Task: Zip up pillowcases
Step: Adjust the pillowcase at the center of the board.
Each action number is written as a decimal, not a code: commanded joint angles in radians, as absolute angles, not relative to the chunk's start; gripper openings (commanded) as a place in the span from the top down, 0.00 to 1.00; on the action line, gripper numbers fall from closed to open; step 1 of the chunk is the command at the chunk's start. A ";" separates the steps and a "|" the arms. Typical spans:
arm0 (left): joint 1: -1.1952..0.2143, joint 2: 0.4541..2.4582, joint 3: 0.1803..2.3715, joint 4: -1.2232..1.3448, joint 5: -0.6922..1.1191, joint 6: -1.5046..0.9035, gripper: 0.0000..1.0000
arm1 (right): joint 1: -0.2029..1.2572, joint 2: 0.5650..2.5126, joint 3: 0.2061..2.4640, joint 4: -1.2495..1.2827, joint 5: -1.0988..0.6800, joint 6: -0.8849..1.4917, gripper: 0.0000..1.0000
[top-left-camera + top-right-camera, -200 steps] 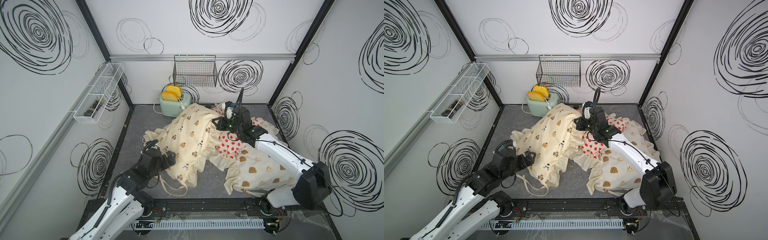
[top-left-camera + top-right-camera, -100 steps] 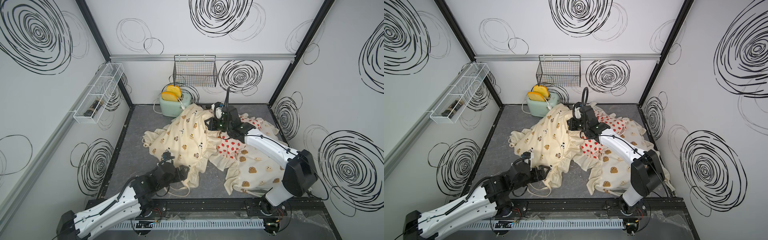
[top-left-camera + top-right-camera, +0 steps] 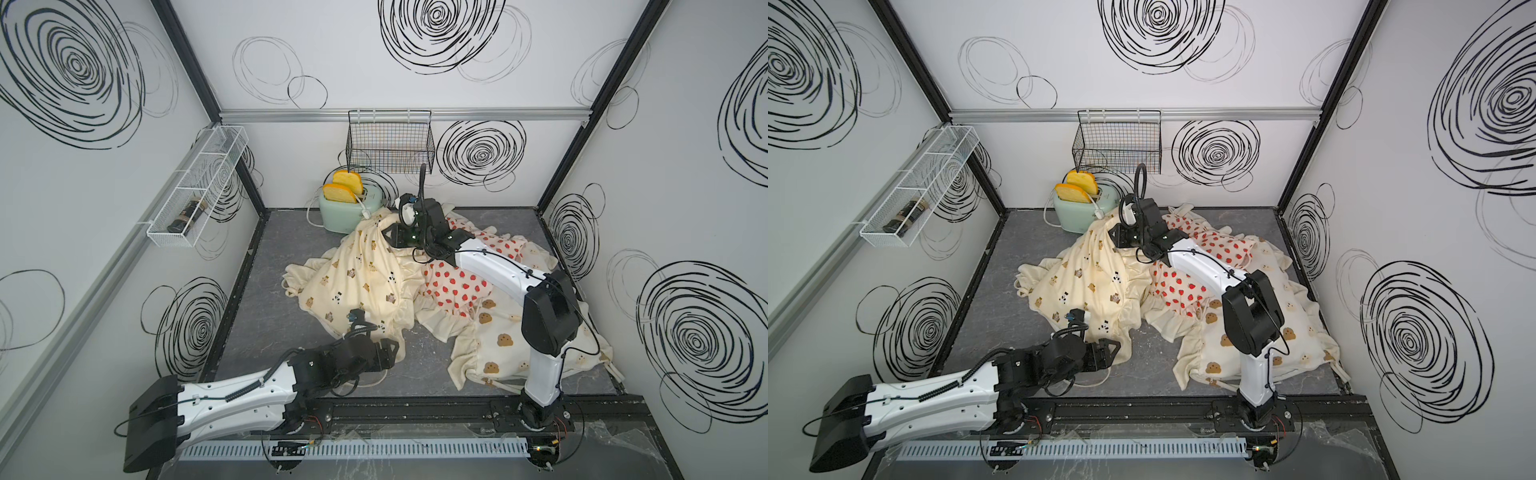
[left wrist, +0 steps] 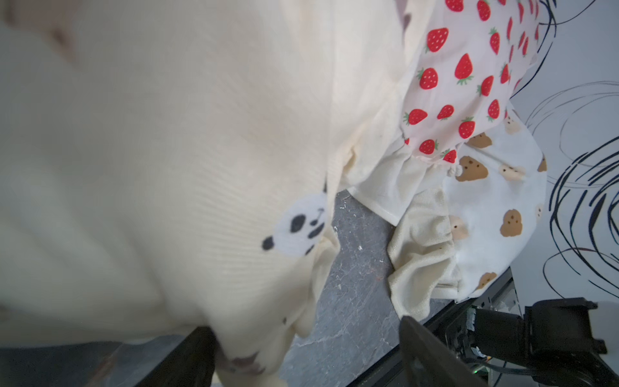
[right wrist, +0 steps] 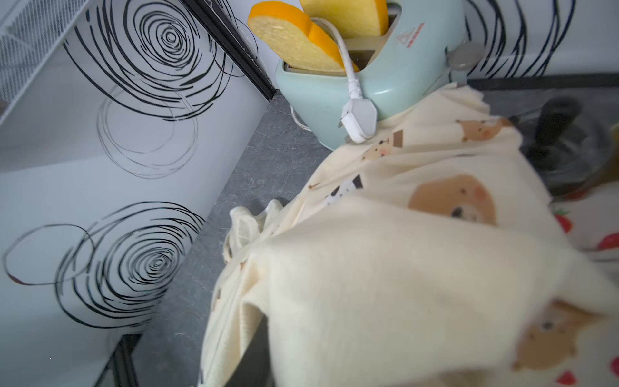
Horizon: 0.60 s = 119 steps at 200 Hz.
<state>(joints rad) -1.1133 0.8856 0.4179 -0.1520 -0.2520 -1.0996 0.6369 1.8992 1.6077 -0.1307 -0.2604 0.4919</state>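
Three pillowcases lie heaped on the grey floor. The cream one with bears and pandas is on the left, the strawberry one is in the middle, and the brown bear-face one is on the right. My left gripper is open low at the cream case's near ruffled hem, which hangs between its fingers. My right gripper is at the cream case's raised far end. In the right wrist view the cream cloth covers its jaws.
A mint toaster with two bread slices and a white plug stands just behind the cream case. A black wire basket hangs on the back wall, and a white wire shelf on the left wall. A tie string lies under the left gripper.
My left arm has swung from the left side down to the cream case's near hem. My right gripper has moved left toward the toaster, with the case's far end.
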 commanded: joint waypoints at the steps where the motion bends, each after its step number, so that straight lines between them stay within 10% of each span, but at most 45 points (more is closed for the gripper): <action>1: -1.119 0.882 0.467 -0.086 -0.315 -1.054 0.13 | 0.613 1.816 1.582 -0.166 -0.254 0.458 0.58; 51: -1.013 0.760 0.468 -0.241 -0.274 -1.038 0.04 | 0.581 1.620 1.455 -0.306 -0.208 0.458 0.09; 119: -0.833 0.628 0.607 -0.590 -0.200 -0.945 0.04 | 0.576 1.364 1.239 -0.429 -0.083 0.494 0.03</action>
